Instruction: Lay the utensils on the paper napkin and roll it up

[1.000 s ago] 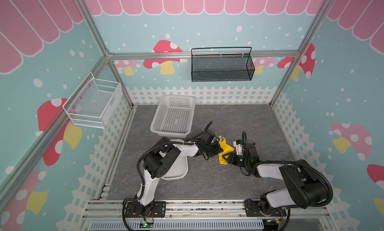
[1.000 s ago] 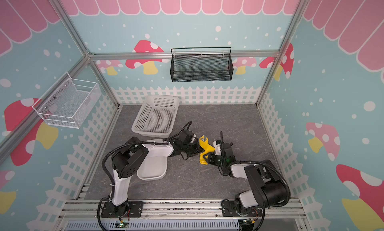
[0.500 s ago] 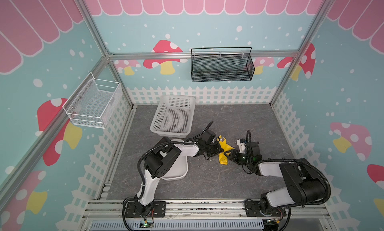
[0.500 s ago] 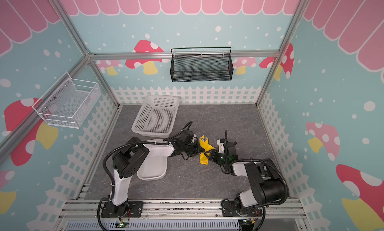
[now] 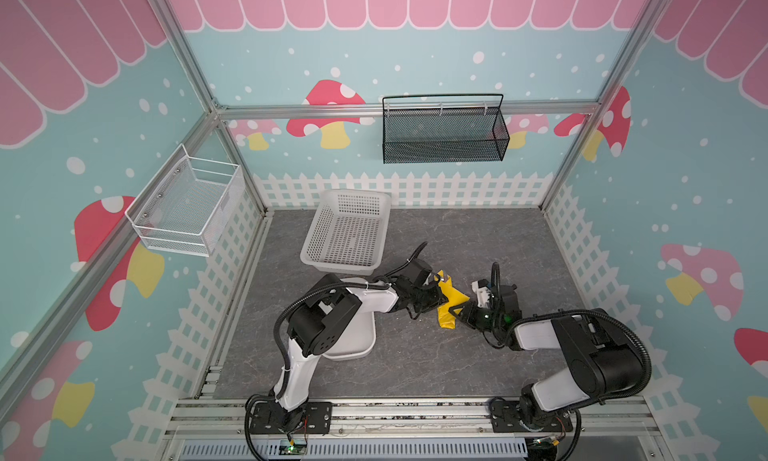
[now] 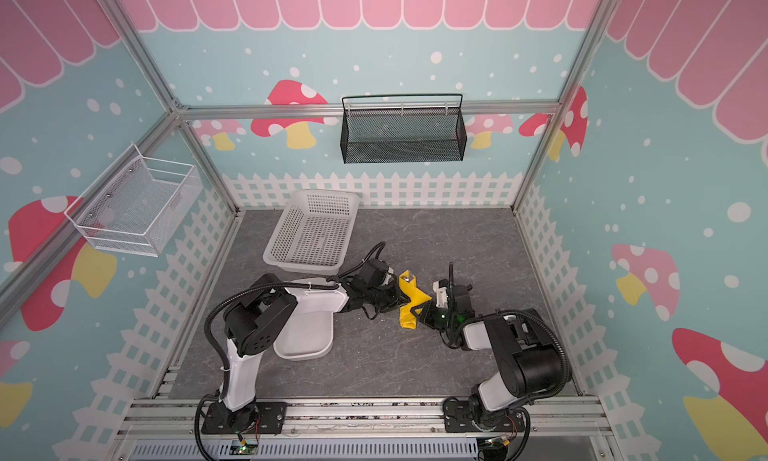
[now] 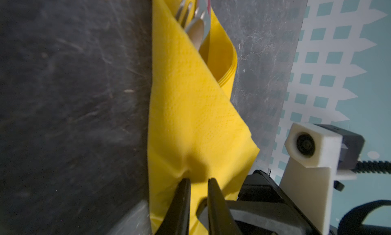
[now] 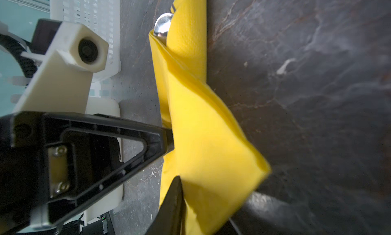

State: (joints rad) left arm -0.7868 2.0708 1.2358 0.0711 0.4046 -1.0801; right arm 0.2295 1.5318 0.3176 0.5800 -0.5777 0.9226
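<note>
The yellow paper napkin (image 5: 451, 305) (image 6: 409, 303) lies mid-table, folded loosely round the utensils. In the left wrist view the fork tines (image 7: 184, 10), spoon bowl (image 7: 196, 32) and knife tip (image 7: 204, 3) stick out of the far end of the napkin (image 7: 190, 106). The right wrist view shows only the spoon bowl (image 8: 163, 25). My left gripper (image 7: 198, 181) (image 5: 441, 300) pinches a puckered fold on the napkin's left side. My right gripper (image 8: 186, 181) (image 5: 462, 311) holds the raised right flap (image 8: 211, 159), which hides one of its fingers.
A white perforated basket (image 5: 347, 230) stands behind the napkin. A white oblong tray (image 5: 353, 338) lies under the left arm. A black mesh basket (image 5: 442, 130) hangs on the back wall and a white wire basket (image 5: 187, 205) on the left wall.
My right gripper had drawn back a little with wider jaws; it has come back to the napkin and closed on its right flap. The left gripper has stayed at the napkin.
</note>
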